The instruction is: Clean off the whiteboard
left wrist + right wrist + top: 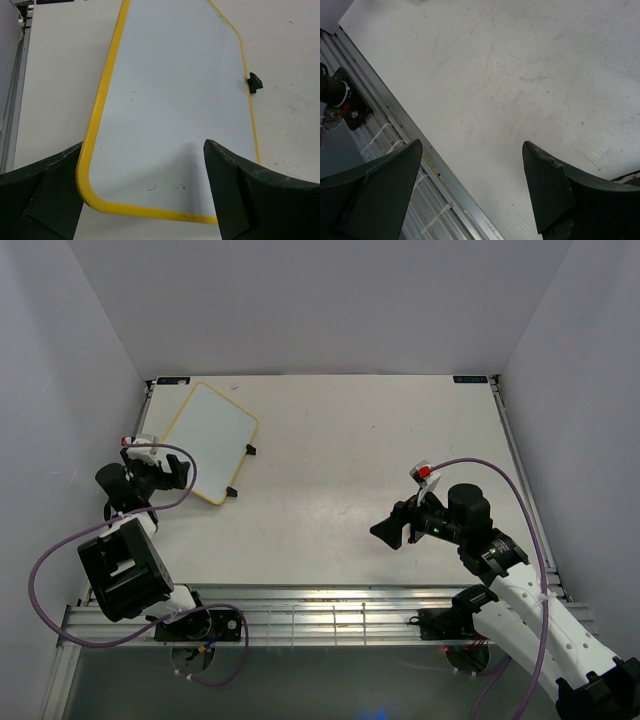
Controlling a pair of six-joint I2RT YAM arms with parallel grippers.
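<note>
Note that the small rectangular whiteboard [210, 440] with a thin yellow frame sits tilted at the far left of the pale desk [400, 440], its near corner between the fingers of the wide-open, empty left hand [144, 145], while the right hand [470, 145], equally wide and empty, hovers well apart, probably to stay clear.

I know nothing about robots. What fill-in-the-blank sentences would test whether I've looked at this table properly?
The whiteboard has a thin frame coloured ____.
The gripper nearest it is the robot's ____ one.
The right gripper hovers open over the bare table and holds ____.
The small feet on the board's edge are coloured ____.
Missing words: yellow; left; nothing; black.
</note>
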